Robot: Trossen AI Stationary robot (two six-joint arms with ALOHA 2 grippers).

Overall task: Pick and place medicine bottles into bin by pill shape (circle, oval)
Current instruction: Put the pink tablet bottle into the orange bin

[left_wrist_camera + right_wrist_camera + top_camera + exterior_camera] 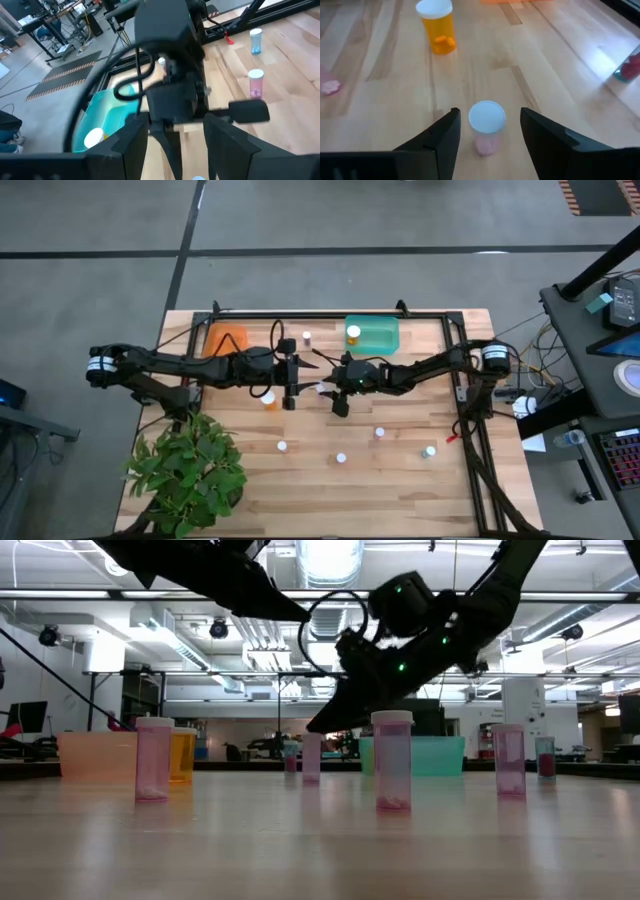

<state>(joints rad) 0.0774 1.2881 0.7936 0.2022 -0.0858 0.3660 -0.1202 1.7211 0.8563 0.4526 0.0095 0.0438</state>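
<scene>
One small clear bottle (486, 129) is standing upright between the right gripper's (489, 131) spread, empty fingers; light, stiff, likely slippery plastic, so pinching its body just under the white cap (487, 117) looks best.

Mid surface (400, 480) crowded: both arms meet there, left gripper (291, 380) just beside right gripper (340, 395). Potted plant (188, 470) blocks near-left corner. Scattered bottles (341, 458) dot front strip, open wood between them
</scene>
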